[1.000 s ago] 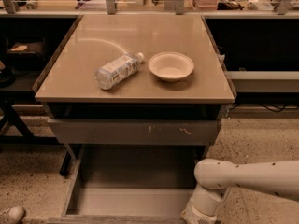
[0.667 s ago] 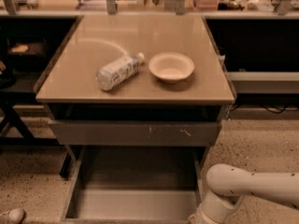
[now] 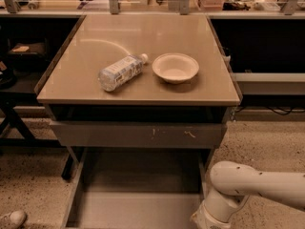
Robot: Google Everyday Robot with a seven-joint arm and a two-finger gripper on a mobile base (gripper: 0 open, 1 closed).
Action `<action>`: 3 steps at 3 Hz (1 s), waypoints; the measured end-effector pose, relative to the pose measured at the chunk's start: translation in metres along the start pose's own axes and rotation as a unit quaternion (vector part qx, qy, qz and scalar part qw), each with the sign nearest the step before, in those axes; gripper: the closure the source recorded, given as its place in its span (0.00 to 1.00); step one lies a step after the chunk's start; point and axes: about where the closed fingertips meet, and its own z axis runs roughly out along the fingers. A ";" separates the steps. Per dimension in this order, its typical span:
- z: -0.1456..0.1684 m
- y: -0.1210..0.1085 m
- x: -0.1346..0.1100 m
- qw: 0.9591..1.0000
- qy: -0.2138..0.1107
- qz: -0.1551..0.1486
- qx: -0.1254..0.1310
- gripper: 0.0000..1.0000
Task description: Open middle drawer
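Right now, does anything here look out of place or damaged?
The plastic water bottle lies on its side beside the bowl. The grey front above the open middle drawer has pale scratches. The claw sits bottom right, beside that drawer.

I see middle drawer (image 3: 138, 209) tray open from above. Over its back, scratched drawer front (image 3: 138, 135) overhangs. Its right rim crowded by arm (image 3: 257, 185) and gripper (image 3: 206, 219). Left of it, shoe (image 3: 12, 218).

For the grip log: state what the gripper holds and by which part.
Cannot be told: the gripper, beside the open middle drawer's right wall, is cut off below.
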 end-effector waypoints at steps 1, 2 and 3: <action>-0.049 0.014 -0.002 0.998 -0.005 0.011 0.056 0.00; -0.106 0.040 0.033 0.991 0.000 0.068 0.114 0.00; -0.147 0.086 0.102 0.972 0.007 0.175 0.157 0.00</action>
